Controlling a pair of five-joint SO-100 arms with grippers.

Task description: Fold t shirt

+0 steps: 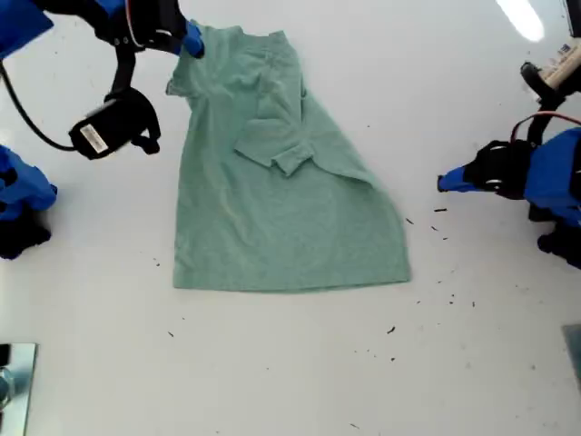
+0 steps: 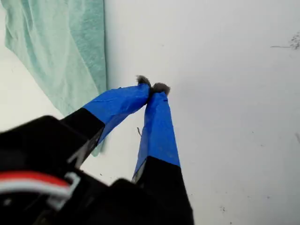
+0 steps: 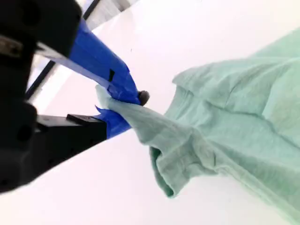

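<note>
- Clearly the t shirt [image 1: 277,191] is thin, soft and limp: it lies on the white bench [image 1: 300,381], a little toward the exterior view's left of centre, with its hem nearest the camera and the collar end toward the far edge.
- One sleeve is already folded in over the chest; the side toward the exterior view's right runs in a slanted edge, so the cloth is only partly folded.
- My second pincer [image 3: 123,108] has its jaws clamped on a pinch of fabric at the sleeve and shoulder corner, at the exterior view's upper left [image 1: 192,44]. The cloth there is lifted and stretches in a taut ridge from the jaws, which shows how readily it drapes and bunches.
- My first pincer [image 2: 153,88] has its blue-taped tips pressed together on nothing, hanging above bare bench just beside the shirt's edge; in the exterior view it sits at the right [image 1: 447,183], well apart from the cloth.
- Handling, as I judge it: light, no stiffness, so it will sag and crease unless drawn flat and low. It should not slip from a firm pinch, but a thin pinch may pull free.
- Good holds are a corner or a seamed edge, such as the sleeve hem or bottom hem, where the fabric is doubled.
</note>
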